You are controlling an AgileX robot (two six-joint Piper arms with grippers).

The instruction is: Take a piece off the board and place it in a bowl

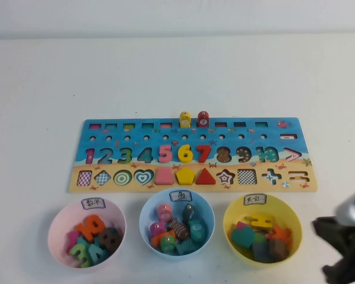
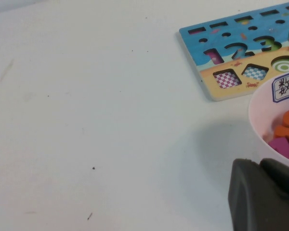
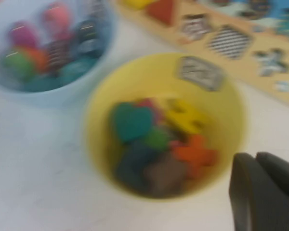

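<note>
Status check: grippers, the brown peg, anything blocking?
Right gripper shut, empty, right of yellow bowl. Left gripper parked by pink bowl. Brown peg in blue bowl. Nothing in the way.

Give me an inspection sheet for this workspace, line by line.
Surface: white table, bare around the toys.
Job's things: board flat; yellow peg and red peg standing on it; dark brown piece in blue bowl.
Clutter: pink bowl, yellow bowl, both filled.
Grippers: right gripper shut, empty, beside yellow bowl; left gripper near pink bowl.
Cables: nothing seen.
Surroundings: nothing seen.
</note>
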